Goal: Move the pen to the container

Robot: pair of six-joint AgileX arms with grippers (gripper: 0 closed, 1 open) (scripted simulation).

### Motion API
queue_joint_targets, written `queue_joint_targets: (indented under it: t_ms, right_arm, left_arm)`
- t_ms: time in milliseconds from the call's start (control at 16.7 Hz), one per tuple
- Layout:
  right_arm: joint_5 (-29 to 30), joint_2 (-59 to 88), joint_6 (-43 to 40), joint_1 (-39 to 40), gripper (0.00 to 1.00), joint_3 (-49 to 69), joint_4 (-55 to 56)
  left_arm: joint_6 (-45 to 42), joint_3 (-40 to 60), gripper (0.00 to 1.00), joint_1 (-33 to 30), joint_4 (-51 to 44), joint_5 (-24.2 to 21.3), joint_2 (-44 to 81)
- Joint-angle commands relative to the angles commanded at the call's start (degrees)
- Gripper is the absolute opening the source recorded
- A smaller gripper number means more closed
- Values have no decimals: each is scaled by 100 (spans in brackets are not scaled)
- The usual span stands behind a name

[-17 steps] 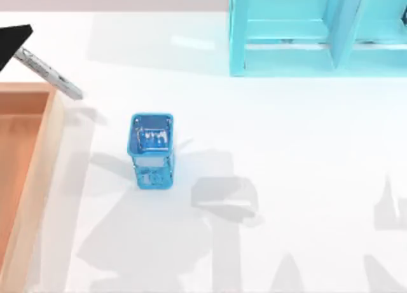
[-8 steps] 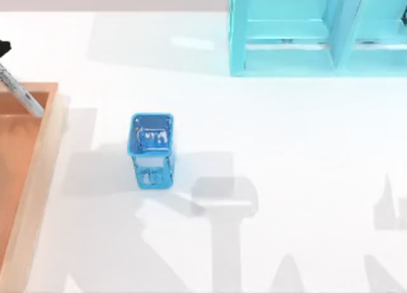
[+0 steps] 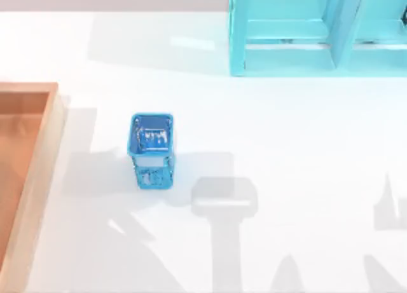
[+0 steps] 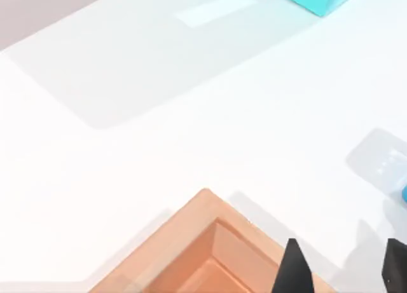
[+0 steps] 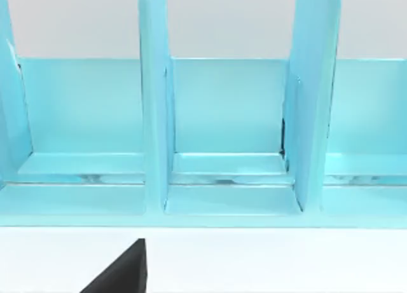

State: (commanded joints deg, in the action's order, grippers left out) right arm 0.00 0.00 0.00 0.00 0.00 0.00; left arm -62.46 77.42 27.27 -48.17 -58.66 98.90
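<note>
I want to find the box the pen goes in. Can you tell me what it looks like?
Start from the white table and look along its left edge in the top view. There lies the container, a wide shallow wooden box with a pale raised rim and an orange-brown floor. Its neighbours, the little mesh cup and the shelf unit at the back, are both blue, and it is the only brown one.

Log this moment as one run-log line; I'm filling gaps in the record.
left gripper: fingers apart, over container corner | right gripper: facing teal shelf | blue cup: upright on table
</note>
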Motion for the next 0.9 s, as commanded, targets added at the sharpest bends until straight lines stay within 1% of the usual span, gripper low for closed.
queue_joint_targets:
  t_ms: [240, 480, 600, 720, 900]
  right_arm:
    - [0, 0, 0, 0, 100, 0, 0]
    - [0, 0, 0, 0, 100, 0, 0]
    - [0, 0, 0, 0, 100, 0, 0]
    - [0, 0, 0, 0, 100, 0, 0]
    - [0, 0, 0, 0, 100, 0, 0]
  left_arm:
    - [-2125, 672, 0, 400, -1912, 105, 159]
    - [-3720, 1066, 0, 717, -3542, 170, 268]
    - [-4273, 1184, 0, 831, -4154, 180, 312]
    - [-4635, 1262, 0, 909, -4549, 182, 342]
    - [-4784, 1287, 0, 940, -4723, 188, 344]
